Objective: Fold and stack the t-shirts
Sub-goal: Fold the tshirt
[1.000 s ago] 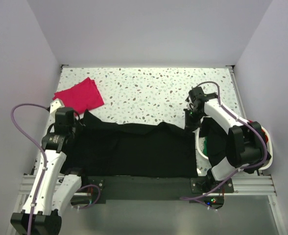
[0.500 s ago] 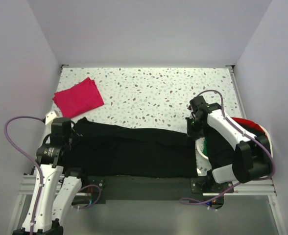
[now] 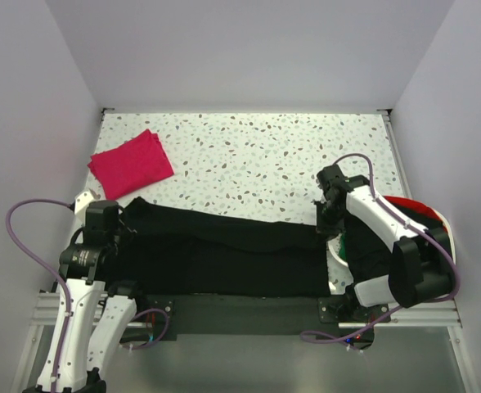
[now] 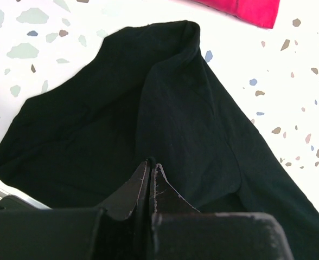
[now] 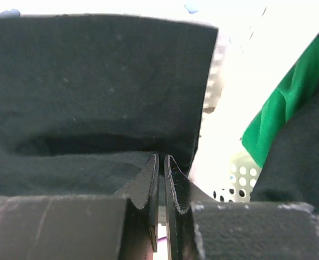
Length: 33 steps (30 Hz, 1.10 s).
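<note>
The black t-shirt (image 3: 224, 250) lies spread in a long band along the near side of the speckled table (image 3: 265, 151), reaching from one arm to the other, with a soft doubled ridge running along its far edge. The pink t-shirt (image 3: 131, 164), folded to a small rectangle, sits apart from it at the far left corner, turned at a slant. The left arm rises from its base at the lower left, bends at the elbow and leans forward so that its wrist sits low over the shirt's left end, a purple cable (image 3: 28, 214) looping out to the side. The left claw (image 4: 151, 165) has its two fingers pressed flat together, and the black cloth rises in a peak to their tips, so it seems to be pinching a fold of the shirt, though dark fingers against dark cloth make the grip hard to make out. The right arm is folded back over a white perforated basket (image 3: 332, 255) at the table's right side, its forearm slanting to the left with the wrist pointed down at the shirt's right end. The right claw (image 5: 162, 158) is narrowed to a thin slit, nipping the black cloth at its right-hand edge. Green cloth (image 5: 284, 92) lies in the basket just beside that edge, and red cloth (image 3: 408, 205) shows behind the right arm.
</note>
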Each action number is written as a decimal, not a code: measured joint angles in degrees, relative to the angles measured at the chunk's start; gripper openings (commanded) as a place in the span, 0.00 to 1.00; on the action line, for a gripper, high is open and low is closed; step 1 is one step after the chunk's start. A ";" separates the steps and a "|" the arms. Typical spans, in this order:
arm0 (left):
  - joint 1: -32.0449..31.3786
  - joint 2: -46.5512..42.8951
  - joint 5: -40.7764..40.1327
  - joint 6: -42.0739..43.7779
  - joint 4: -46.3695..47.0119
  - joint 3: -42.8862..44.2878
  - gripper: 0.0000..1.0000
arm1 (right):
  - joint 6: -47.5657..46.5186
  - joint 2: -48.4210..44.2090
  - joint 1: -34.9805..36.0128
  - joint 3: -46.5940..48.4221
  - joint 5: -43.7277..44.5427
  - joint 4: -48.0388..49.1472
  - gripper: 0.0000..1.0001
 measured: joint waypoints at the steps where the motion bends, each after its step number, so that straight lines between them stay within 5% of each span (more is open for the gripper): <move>1: 0.00 0.00 0.00 -0.17 -0.22 0.00 0.00 | 0.22 0.00 0.00 0.00 0.37 -0.17 0.00; 10: 0.00 -0.17 -0.09 -0.85 -2.03 0.00 0.00 | 0.87 -0.02 0.22 0.00 0.98 -0.17 0.00; 12: 0.00 -0.17 -0.02 -0.85 -2.08 0.00 0.13 | 0.90 -0.02 0.22 0.00 1.07 -0.17 0.02; 13: 0.00 -0.17 0.09 -0.81 -2.12 0.00 0.17 | 0.92 -0.07 0.22 0.00 1.09 -0.20 0.09; 14: 0.00 -0.17 0.28 -0.83 -2.16 0.00 0.20 | 1.01 -0.09 0.22 0.00 1.14 -0.24 0.26; 17: 0.00 -0.17 0.98 -0.83 -2.14 0.00 0.32 | 1.81 -0.55 0.52 0.22 0.44 -0.55 0.46; 30: 0.00 7.21 4.42 0.57 3.08 -0.02 0.40 | 1.97 0.52 3.48 6.01 -2.69 0.17 0.52; 33: 0.00 10.71 5.18 1.11 5.97 -0.02 0.50 | 2.38 3.91 5.35 6.01 -4.00 2.05 0.52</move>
